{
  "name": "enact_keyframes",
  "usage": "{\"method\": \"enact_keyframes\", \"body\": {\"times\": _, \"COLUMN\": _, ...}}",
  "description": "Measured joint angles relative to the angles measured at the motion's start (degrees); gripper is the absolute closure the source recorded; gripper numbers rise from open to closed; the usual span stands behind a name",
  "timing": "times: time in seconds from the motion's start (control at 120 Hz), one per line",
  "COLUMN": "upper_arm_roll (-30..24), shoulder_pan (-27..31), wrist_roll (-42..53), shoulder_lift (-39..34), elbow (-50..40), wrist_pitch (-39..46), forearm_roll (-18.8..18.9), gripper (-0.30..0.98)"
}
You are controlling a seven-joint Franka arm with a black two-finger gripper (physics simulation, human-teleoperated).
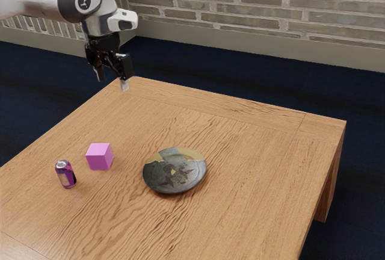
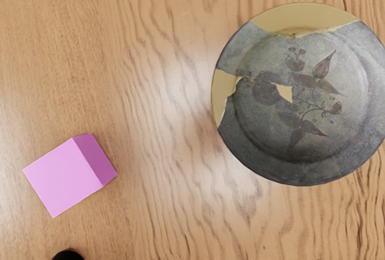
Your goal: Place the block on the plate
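Gap between block (image 1: pixel 99 157) and plate (image 1: pixel 174 173)

A purple can (image 1: pixel 65 177) stands on the wooden table (image 1: pixel 258 182), dark floor (image 1: pixel 240 76) and brick wall (image 1: pixel 271 7) beyond

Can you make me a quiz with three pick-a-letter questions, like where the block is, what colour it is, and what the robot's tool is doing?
1. Where is the block?
A) On the plate
B) On the table
C) On the floor

2. What colour is the block?
A) Pink
B) Green
C) Orange

3. How is the tool?
A) Shut on the can
B) Shut on the block
C) Open, gripping nothing

Answers:
1. B: it sits right on the wood.
2. A: its sides are pink in both views.
3. C: its fingers stand apart with nothing between them.
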Motion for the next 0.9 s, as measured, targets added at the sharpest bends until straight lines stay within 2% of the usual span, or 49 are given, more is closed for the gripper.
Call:
{"method": "enact_keyframes", "body": {"times": 0.15, "upper_arm_roll": 0.41, "shoulder_pan": 1.12, "wrist_roll": 0.39, "shoulder_lift": 0.19, "elbow": -3.18, "wrist_pitch": 1.27, "forearm_roll": -0.38, "gripper": 0.00}}
{"method": "enact_keyframes", "body": {"times": 0.267, "upper_arm_roll": 0.55, "shoulder_pan": 5.08, "wrist_roll": 0.27, "shoulder_lift": 0.60, "elbow": -9.24, "wrist_pitch": 5.12, "forearm_roll": -0.47, "gripper": 0.00}}
{"method": "enact_keyframes", "body": {"times": 0.442, "upper_arm_roll": 0.98, "shoulder_pan": 10.29, "wrist_roll": -1.92, "shoulder_lift": 5.42, "elbow": -13.71, "wrist_pitch": 13.18, "forearm_roll": -0.54, "gripper": 0.00}}
{"method": "enact_keyframes", "body": {"times": 0.675, "upper_arm_roll": 1.10, "shoulder_pan": 11.92, "wrist_roll": -8.39, "shoulder_lift": 11.31, "elbow": -18.40, "wrist_pitch": 25.54, "forearm_roll": -0.02, "gripper": 0.00}}
{"method": "enact_keyframes", "body": {"times": 0.9, "upper_arm_roll": 1.10, "shoulder_pan": 13.24, "wrist_roll": -13.60, "shoulder_lift": 14.89, "elbow": -18.76, "wrist_pitch": 31.47, "forearm_roll": 0.11, "gripper": 0.00}}
